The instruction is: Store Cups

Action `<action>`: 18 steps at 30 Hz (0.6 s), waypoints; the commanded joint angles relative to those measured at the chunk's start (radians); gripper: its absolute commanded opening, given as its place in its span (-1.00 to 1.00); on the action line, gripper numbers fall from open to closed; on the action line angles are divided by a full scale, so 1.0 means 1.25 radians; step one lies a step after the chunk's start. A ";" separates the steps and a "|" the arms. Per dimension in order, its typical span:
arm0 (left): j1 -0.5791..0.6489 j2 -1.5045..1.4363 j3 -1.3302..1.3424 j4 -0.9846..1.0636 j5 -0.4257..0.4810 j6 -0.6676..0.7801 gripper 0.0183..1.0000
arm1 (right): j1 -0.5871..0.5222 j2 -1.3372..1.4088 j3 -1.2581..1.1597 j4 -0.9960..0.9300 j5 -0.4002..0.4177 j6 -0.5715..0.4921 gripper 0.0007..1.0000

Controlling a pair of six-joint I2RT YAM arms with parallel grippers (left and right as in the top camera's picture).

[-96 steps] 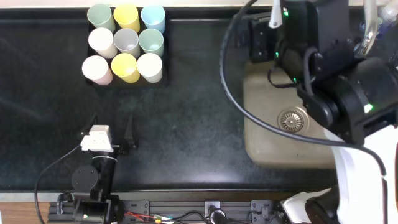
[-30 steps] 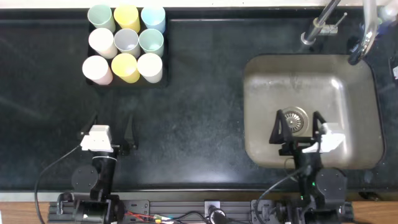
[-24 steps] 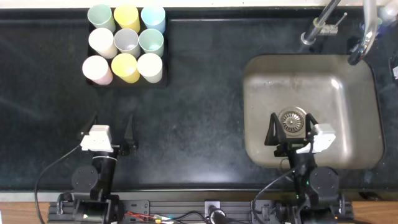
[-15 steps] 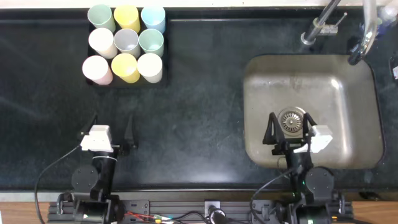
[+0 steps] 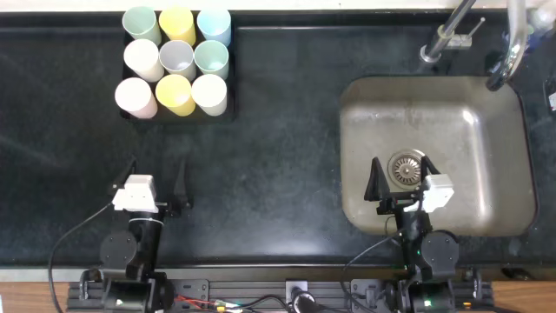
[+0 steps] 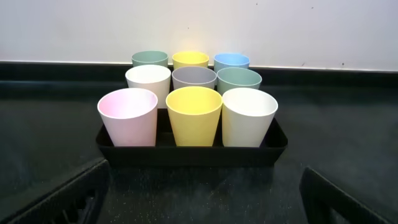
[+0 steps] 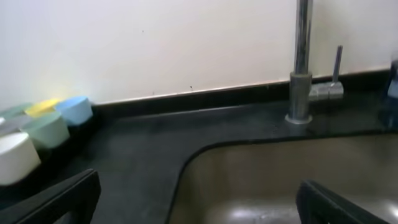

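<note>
Top view: black tray (image 5: 233, 103) sits at approx 10 o'clock on the dark counter (image 5: 278, 148), holding nine cups, upright, 3x3, packed close. Far row: green cup (image 5: 141, 22), yellow cup (image 5: 176, 23), blue cup (image 5: 214, 24). Mid row: white cup (image 5: 142, 56), grey cup (image 5: 177, 57), 2nd green cup (image 5: 211, 57). Near row: pink cup (image 5: 135, 97), 2nd yellow cup (image 5: 175, 94), cream cup (image 5: 209, 93). All cups are inside the tray, mouths up, nothing seen in them.

Left gripper (image 5: 156, 178) is at approx 7 o'clock on the counter, w/ the tray at its 12 o'clock, well apart. Its fingers are spread wide and hold nothing. Left wrist view looks straight at the tray's near wall btwn the two fingers.

Sink (image 5: 469, 113) is set in the counter at 3 o'clock, w/ the drain (image 5: 407, 165) a bit left of its middle and the faucet (image 5: 452, 30) at its 12 o'clock rim. Right gripper (image 5: 400, 178) is over the sink's 6–7 o'clock area, beside the drain, fingers spread and holding nothing. Right wrist view has the cups far off at 9 o'clock of the faucet.
</note>
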State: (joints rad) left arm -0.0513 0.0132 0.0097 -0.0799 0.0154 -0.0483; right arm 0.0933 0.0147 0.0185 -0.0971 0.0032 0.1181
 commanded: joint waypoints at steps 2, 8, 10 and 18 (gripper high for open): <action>-0.005 -0.008 -0.002 -0.003 0.005 0.013 1.00 | 0.004 -0.009 -0.007 0.007 -0.009 -0.111 0.99; -0.005 -0.008 -0.002 -0.003 0.005 0.013 1.00 | 0.004 -0.009 -0.007 0.007 -0.012 -0.133 1.00; -0.005 -0.008 -0.002 -0.003 0.005 0.013 1.00 | 0.005 -0.009 -0.007 0.007 -0.011 -0.121 1.00; -0.005 -0.008 -0.002 -0.003 0.005 0.013 1.00 | 0.005 -0.009 -0.007 0.007 -0.008 -0.121 1.00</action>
State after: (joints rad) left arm -0.0513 0.0132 0.0097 -0.0799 0.0154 -0.0483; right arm 0.0933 0.0147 0.0185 -0.0978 -0.0006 -0.0265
